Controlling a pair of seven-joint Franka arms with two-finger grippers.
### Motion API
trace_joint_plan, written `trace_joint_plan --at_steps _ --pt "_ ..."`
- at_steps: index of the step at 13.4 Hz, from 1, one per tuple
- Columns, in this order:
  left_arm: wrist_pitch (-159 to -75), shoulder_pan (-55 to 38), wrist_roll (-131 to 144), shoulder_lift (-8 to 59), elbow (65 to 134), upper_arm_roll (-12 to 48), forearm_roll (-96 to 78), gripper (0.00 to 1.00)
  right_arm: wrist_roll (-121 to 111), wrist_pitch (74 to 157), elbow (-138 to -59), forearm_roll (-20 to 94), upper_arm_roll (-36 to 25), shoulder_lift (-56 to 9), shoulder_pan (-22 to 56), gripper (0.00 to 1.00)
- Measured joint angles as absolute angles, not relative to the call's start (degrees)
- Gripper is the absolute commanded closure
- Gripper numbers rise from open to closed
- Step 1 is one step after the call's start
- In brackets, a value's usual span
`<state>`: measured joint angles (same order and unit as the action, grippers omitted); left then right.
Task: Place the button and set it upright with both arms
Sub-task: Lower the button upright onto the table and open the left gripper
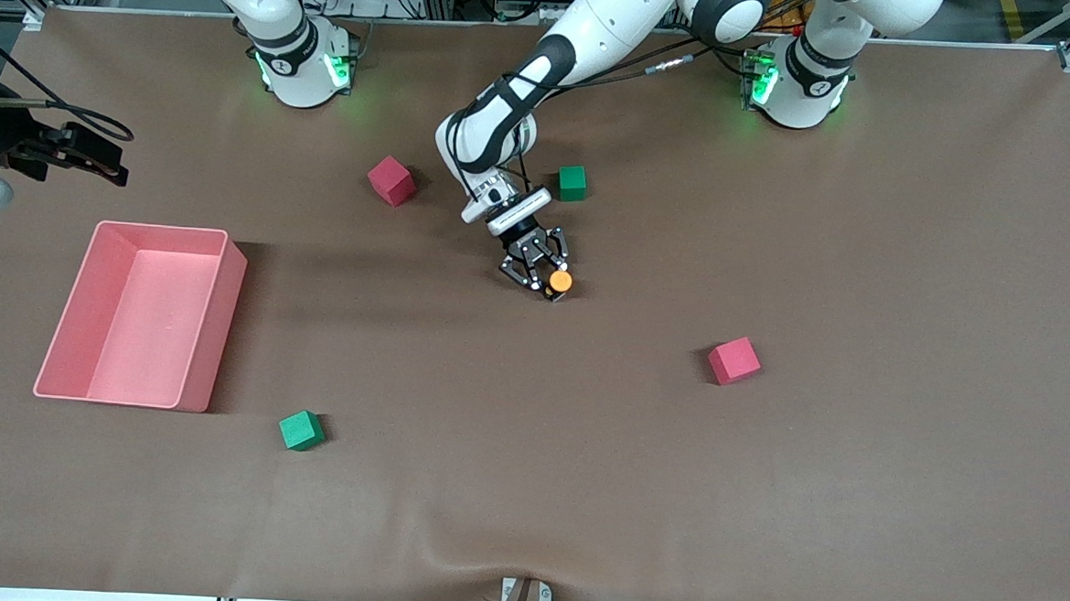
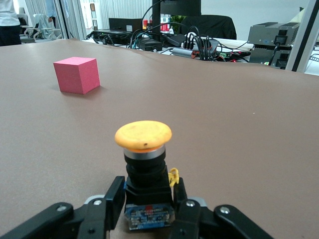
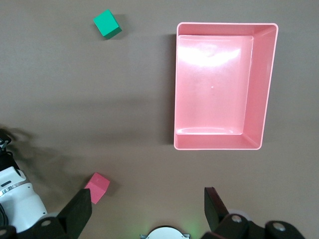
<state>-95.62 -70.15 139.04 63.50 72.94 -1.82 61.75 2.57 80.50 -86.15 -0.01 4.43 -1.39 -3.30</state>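
Observation:
The button (image 1: pixel 559 282) stands upright on the brown table (image 1: pixel 854 500) near its middle, orange cap up and black body below. In the left wrist view the button (image 2: pixel 143 137) rises between my left gripper's fingers (image 2: pixel 115 195), which flank its black base with a thin gap on one side. The left gripper (image 1: pixel 545 278) (image 2: pixel 148 191) sits low at the table, open just wider than the button. My right gripper (image 1: pixel 103 159) (image 3: pixel 147 196) waits high over the right arm's end of the table, open wide and holding nothing.
A pink bin (image 1: pixel 213 320) (image 3: pixel 175 84) stands toward the right arm's end. Red cubes (image 1: pixel 391 180) (image 1: pixel 734 360) and green cubes (image 1: pixel 572 182) (image 1: pixel 301 430) lie scattered around the button. One red cube (image 2: pixel 77 74) shows past the button.

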Motion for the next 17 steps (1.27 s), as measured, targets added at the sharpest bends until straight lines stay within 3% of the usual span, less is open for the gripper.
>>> trace_joint_plan --at_steps 1,9,17 --pt "-95.62 -70.22 139.03 63.50 72.94 -1.82 61.76 0.00 2.56 80.51 -86.14 -0.01 4.44 -1.39 -3.30 0.00" --pt "-92.77 -71.66 138.99 62.84 72.29 0.42 61.55 0.00 1.40 80.68 -86.19 -0.01 4.45 -1.38 -3.28 0.00" --pt "-87.90 -70.92 118.69 51.70 70.83 3.55 50.38 0.00 1.27 80.68 -86.77 -0.01 4.46 -1.39 -3.28 0.00"
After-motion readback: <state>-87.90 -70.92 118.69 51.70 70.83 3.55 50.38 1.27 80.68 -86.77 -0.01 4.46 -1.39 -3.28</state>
